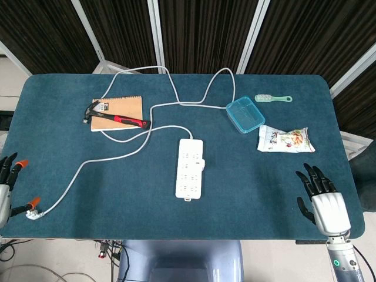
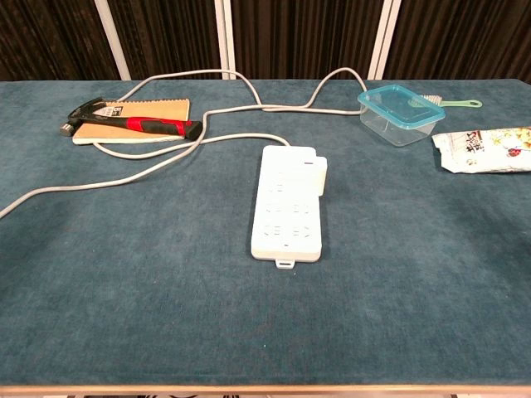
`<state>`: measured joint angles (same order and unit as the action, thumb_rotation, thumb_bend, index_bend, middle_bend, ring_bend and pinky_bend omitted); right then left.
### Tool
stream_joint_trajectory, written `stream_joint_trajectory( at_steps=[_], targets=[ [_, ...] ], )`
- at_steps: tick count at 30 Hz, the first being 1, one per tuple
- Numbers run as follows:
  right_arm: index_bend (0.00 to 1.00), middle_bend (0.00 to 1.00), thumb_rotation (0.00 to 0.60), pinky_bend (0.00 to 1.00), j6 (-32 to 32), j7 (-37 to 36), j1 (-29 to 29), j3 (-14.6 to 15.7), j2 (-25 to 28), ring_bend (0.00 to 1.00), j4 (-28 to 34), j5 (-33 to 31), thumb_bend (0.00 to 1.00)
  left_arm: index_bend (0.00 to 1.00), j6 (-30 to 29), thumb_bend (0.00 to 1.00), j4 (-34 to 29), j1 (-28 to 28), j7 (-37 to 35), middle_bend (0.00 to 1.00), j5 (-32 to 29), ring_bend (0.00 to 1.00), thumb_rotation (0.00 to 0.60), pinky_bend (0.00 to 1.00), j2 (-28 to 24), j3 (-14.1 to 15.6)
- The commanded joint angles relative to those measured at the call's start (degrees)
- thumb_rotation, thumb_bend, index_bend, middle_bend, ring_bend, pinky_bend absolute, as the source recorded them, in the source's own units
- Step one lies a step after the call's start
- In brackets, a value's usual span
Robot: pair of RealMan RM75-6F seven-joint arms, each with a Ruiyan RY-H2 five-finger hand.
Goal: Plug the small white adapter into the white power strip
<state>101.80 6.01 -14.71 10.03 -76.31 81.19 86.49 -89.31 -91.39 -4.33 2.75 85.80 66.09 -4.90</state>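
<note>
The white power strip (image 1: 190, 167) (image 2: 287, 201) lies lengthwise at the middle of the blue table. The small white adapter (image 1: 202, 165) (image 2: 316, 177) sits plugged into the strip's right side near its far end. My right hand (image 1: 322, 201) hangs over the table's near right corner, fingers spread, holding nothing. My left hand (image 1: 4, 183) shows only partly at the far left edge of the head view, beside the table, its fingers apart and empty. Neither hand appears in the chest view.
The strip's grey cable (image 1: 111, 155) loops across the table to a plug (image 1: 32, 213) at the near left. A notebook (image 1: 120, 107) with a red-handled hammer (image 1: 117, 119) lies back left. A blue-lidded container (image 1: 245, 113), snack bag (image 1: 285, 140) and green brush (image 1: 272, 98) sit back right.
</note>
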Motion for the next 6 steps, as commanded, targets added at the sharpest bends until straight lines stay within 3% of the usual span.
stream_joint_trajectory(
  at_steps=[1, 6],
  targets=[
    [0.15, 0.07, 0.6, 0.28, -1.46, 0.91, 0.38, -0.47, 0.07, 0.09, 0.42, 0.5, 0.47, 0.17, -1.06, 0.07, 1.44, 0.03, -0.32, 0.0, 1.07, 0.0, 0.6, 0.0, 0.46, -0.1],
    [0.15, 0.07, 0.6, 0.28, -3.04, 1.34, 0.95, -1.35, 1.33, 0.09, 2.24, 1.08, 0.47, 0.17, -0.2, 0.07, 2.34, -0.25, 0.93, 0.0, 0.33, 0.0, 0.6, 0.0, 0.79, -0.13]
  ],
)
